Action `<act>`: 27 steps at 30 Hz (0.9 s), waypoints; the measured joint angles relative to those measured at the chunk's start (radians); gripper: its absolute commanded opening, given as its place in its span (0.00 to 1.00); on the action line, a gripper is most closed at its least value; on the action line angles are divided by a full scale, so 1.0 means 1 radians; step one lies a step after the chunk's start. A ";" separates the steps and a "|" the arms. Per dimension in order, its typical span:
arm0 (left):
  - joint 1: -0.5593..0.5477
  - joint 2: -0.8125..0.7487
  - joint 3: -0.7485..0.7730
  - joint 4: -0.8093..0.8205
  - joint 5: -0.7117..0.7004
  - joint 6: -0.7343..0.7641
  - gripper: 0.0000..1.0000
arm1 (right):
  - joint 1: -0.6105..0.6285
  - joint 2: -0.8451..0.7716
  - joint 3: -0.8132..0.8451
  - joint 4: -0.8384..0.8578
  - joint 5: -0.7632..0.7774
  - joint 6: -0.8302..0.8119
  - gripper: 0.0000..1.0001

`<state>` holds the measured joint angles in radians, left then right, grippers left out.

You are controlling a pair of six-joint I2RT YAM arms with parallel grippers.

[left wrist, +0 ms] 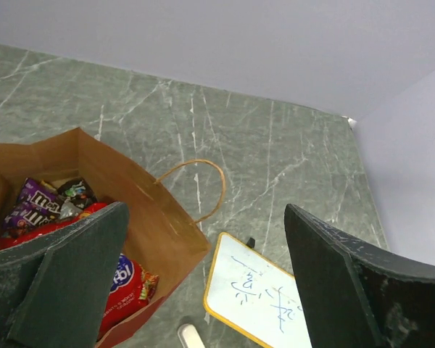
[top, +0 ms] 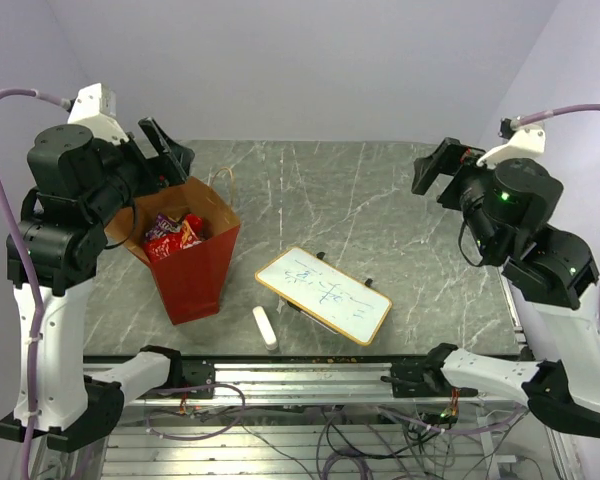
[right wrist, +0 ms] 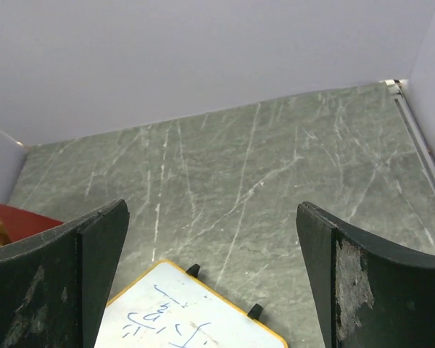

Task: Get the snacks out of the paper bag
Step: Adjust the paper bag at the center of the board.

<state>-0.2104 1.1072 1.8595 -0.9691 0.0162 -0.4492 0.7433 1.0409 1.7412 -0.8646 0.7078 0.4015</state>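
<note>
The red paper bag [top: 195, 270] stands upright at the table's left, its brown inside [left wrist: 141, 206] and a twine handle [left wrist: 203, 174] showing. Inside lie the snacks: a large red-orange packet with blue lettering [left wrist: 127, 286] and small purple candy packs [left wrist: 36, 203]; from above they show as a red and purple heap [top: 172, 235]. My left gripper [top: 170, 150] hangs open above the bag's back edge, holding nothing. In its wrist view the left gripper [left wrist: 206, 239] frames the bag's right wall. High at the right, away from the bag, my right gripper [top: 440, 165] is open and empty, its fingers [right wrist: 362, 283] wide apart.
A white whiteboard with a yellow rim [top: 323, 294] lies at the table's middle, blue writing on it. A small white eraser stick [top: 265, 327] lies near the front edge, right of the bag. Grey marble table [top: 380, 200] runs to purple walls behind and at the right.
</note>
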 measured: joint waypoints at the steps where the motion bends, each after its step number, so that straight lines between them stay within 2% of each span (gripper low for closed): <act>1: 0.002 -0.006 -0.008 0.001 -0.010 0.002 0.99 | -0.018 0.005 -0.005 0.000 -0.012 0.002 1.00; 10: 0.017 -0.085 -0.064 0.013 -0.093 0.024 0.99 | -0.171 0.083 -0.037 0.003 -0.116 0.028 1.00; 19: 0.031 -0.189 -0.106 0.038 -0.169 0.028 0.99 | -0.269 0.083 -0.201 0.090 -0.278 0.107 1.00; 27: 0.036 -0.224 -0.100 0.037 -0.180 0.026 0.98 | -0.301 0.174 -0.238 0.248 -0.546 0.201 1.00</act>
<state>-0.1745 0.8833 1.7596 -0.9321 -0.1635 -0.4229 0.4419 1.2144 1.5028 -0.6167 0.1616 0.6025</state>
